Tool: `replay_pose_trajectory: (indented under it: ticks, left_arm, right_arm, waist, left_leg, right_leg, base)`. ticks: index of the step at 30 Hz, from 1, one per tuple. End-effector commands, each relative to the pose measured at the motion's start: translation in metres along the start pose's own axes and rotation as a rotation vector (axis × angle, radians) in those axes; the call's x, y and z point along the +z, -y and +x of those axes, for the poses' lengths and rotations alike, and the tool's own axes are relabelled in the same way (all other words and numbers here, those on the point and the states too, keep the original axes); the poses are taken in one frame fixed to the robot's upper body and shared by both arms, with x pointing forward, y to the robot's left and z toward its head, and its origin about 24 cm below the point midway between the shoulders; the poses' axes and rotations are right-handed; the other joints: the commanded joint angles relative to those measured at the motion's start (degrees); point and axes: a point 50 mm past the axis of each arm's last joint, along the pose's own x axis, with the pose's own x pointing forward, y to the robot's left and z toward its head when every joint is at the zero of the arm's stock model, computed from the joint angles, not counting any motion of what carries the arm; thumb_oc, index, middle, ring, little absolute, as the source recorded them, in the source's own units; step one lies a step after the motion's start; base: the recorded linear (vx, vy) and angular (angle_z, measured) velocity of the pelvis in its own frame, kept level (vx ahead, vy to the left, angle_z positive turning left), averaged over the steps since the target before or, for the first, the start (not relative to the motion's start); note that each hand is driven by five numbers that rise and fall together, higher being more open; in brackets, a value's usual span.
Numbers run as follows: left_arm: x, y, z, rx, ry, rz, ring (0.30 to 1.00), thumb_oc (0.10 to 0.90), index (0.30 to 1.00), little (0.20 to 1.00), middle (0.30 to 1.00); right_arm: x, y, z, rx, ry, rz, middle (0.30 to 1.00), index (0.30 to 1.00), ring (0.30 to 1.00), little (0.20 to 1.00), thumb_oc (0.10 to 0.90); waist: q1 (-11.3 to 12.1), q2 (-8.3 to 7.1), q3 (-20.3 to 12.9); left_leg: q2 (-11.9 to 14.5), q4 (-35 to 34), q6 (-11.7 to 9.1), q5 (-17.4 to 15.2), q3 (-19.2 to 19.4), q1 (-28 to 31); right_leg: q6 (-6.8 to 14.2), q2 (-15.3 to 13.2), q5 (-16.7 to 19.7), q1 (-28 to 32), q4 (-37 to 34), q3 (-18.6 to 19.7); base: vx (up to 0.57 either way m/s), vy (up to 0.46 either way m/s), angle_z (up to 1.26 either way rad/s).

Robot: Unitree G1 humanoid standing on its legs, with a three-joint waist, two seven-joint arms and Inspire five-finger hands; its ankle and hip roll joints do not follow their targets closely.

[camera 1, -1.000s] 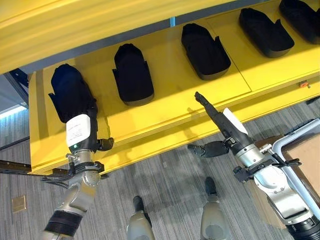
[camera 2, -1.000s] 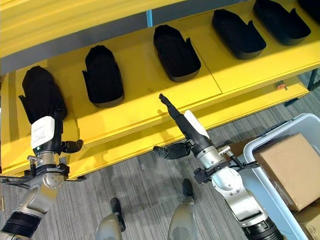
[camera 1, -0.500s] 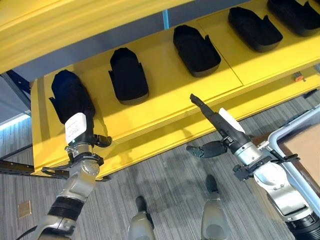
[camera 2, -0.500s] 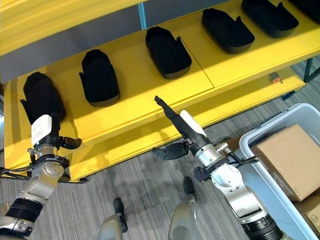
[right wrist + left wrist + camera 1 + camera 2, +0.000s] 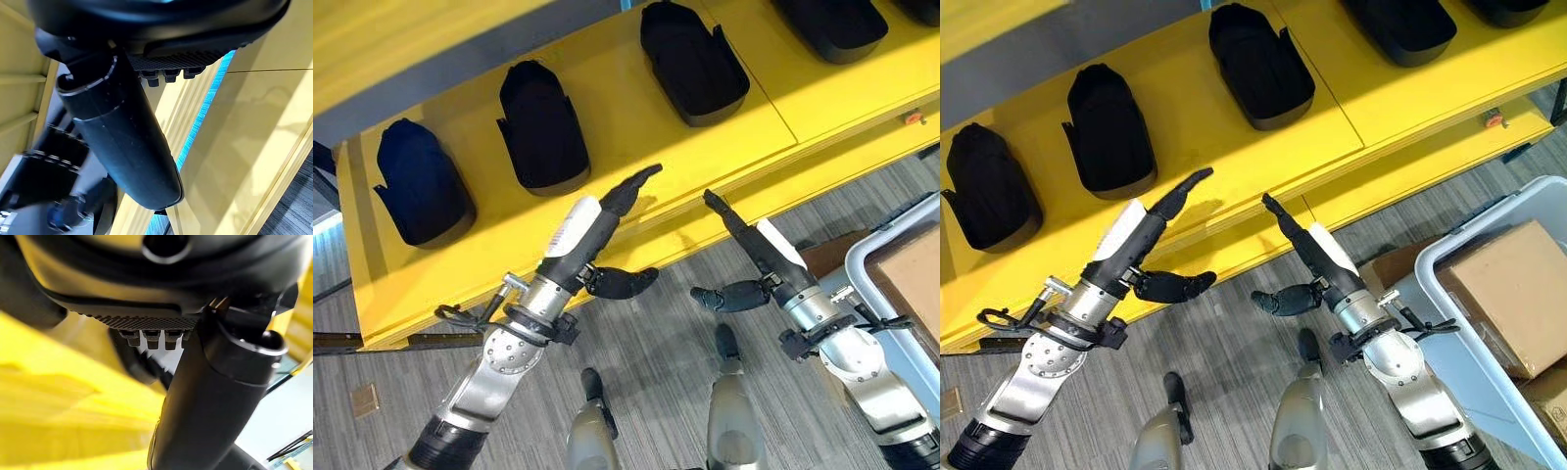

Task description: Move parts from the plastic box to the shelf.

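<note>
Your left hand [image 5: 597, 230] has let go of the end part [image 5: 419, 184] and pulled back; it now hangs with fingers straight and empty, that part resting on the shelf [image 5: 607, 127] well off to its left. Your right hand [image 5: 749, 250] is relaxed and empty beside it. Placement looks done; the plastic box [image 5: 1449, 304] is next.

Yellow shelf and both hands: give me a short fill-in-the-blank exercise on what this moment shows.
1. The black parts lie on the ______ shelf.
2. The left hand has straight fingers and holds ______.
3. The cardboard box sits inside the plastic ______.
4. The right hand has its fingers ______, not curled.

Missing words: yellow; nothing; box; straight
</note>
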Motion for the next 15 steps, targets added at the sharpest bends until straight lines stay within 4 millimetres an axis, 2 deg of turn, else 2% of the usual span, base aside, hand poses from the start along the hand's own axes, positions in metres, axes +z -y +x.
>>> replay_pose_trajectory:
  ticks: [1, 5, 8, 9, 11, 15]
  left_arm:
    - [0.030, -0.030, 0.005, 0.201, 0.240, 0.227, 1.000, 0.900, 1.000, 1.000, 1.000]
    - [0.025, -0.039, 0.004, 0.263, 0.215, 0.278, 1.000, 0.900, 1.000, 1.000, 1.000]
    - [0.019, -0.048, -0.001, 0.376, 0.180, 0.321, 1.000, 0.900, 1.000, 1.000, 1.000]
    - [0.011, -0.061, -0.005, 0.521, 0.129, 0.300, 1.000, 0.900, 1.000, 1.000, 1.000]
    - [0.000, -0.070, -0.009, 0.622, 0.063, 0.303, 1.000, 0.900, 1.000, 1.000, 1.000]
    - [-0.025, -0.081, -0.019, 0.703, -0.131, 0.330, 1.000, 0.900, 1.000, 1.000, 1.000]
  right_arm:
    - [0.053, 0.015, 0.001, -0.116, 0.305, -0.033, 1.000, 1.000, 1.000, 1.000, 0.900]
    - [0.051, 0.015, 0.001, -0.124, 0.301, -0.030, 1.000, 1.000, 1.000, 1.000, 0.900]
    - [0.048, 0.015, 0.002, -0.132, 0.290, -0.028, 1.000, 1.000, 1.000, 1.000, 0.900]
    - [0.047, 0.015, 0.002, -0.138, 0.286, -0.024, 1.000, 1.000, 1.000, 1.000, 0.900]
    - [0.044, 0.011, 0.003, -0.140, 0.273, -0.015, 1.000, 1.000, 1.000, 1.000, 0.900]
    - [0.043, 0.006, 0.005, -0.137, 0.263, 0.003, 1.000, 1.000, 1.000, 1.000, 0.900]
  waist:
    - [0.44, -2.34, -5.49]
    - [0.97, -2.53, -5.93]
    - [1.59, -2.75, -6.34]
    - [1.92, -3.01, -6.68]
    - [2.14, -3.14, -7.09]
    - [2.65, -3.70, -7.80]
  left_leg:
    - [-1.81, 2.30, 3.66, -3.95, 0.28, -2.19]
    - [-1.82, 2.07, 3.63, -3.72, -0.09, -2.40]
    - [-1.87, 1.93, 3.58, -3.63, -0.43, -2.41]
    - [-1.84, 1.89, 3.51, -3.55, -0.56, -2.40]
    - [-1.85, 1.84, 3.48, -3.46, -0.83, -2.39]
    - [-1.82, 1.52, 3.26, -3.05, -1.13, -2.23]
  right_leg:
    - [-2.80, -0.24, -12.52, 4.14, 8.14, -3.90]
    - [-2.66, -0.30, -12.35, 4.41, 7.62, -4.27]
    - [-2.64, -0.44, -12.19, 4.88, 7.04, -4.66]
    - [-2.61, -0.51, -12.26, 5.18, 6.86, -4.86]
    - [-2.53, -0.45, -12.43, 5.54, 6.80, -4.86]
    - [-2.46, -0.35, -12.42, 6.25, 6.31, -4.96]
  base:
    - [-0.01, -0.053, 0.12]
    - [0.00, -0.032, 0.11]
    - [0.01, -0.037, 0.07]
    - [0.03, -0.045, 0.07]
    - [0.04, -0.035, 0.09]
    - [0.02, -0.027, 0.05]
